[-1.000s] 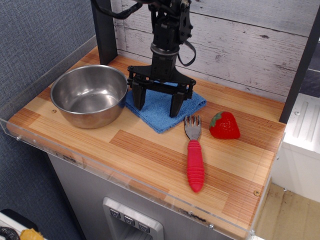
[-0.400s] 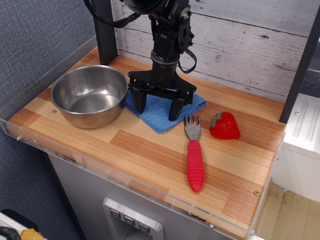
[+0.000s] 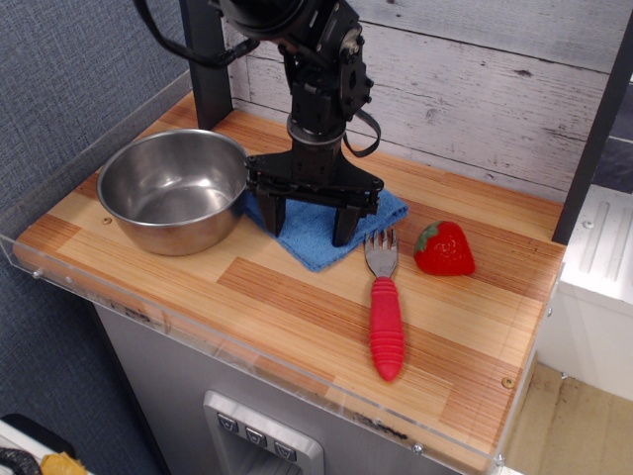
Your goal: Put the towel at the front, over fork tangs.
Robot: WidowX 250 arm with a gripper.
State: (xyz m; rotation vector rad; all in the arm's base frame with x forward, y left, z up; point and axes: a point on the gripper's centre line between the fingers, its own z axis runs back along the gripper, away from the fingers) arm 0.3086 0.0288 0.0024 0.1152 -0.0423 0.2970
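The blue towel (image 3: pixel 318 236) lies flat on the wooden counter, between the steel bowl (image 3: pixel 170 190) and the fork. The fork has grey tangs (image 3: pixel 381 253) pointing to the back and a ribbed red handle (image 3: pixel 386 329) toward the front edge. My gripper (image 3: pixel 308 227) hangs straight down over the towel with its jaws wide open. Its two black fingertips (image 3: pixel 343 235) touch or nearly touch the cloth at its left and right parts. The towel's right corner lies just behind the fork tangs and does not cover them.
A red toy strawberry (image 3: pixel 444 248) sits right of the fork head. The bowl stands at the left, close to my left finger. A clear acrylic rim (image 3: pixel 227 340) runs along the counter's front and left. A plank wall and black posts stand behind.
My gripper has moved down and slightly to the left and front onto the towel. The bowl has shifted a little to the left. The fork and strawberry have not moved.
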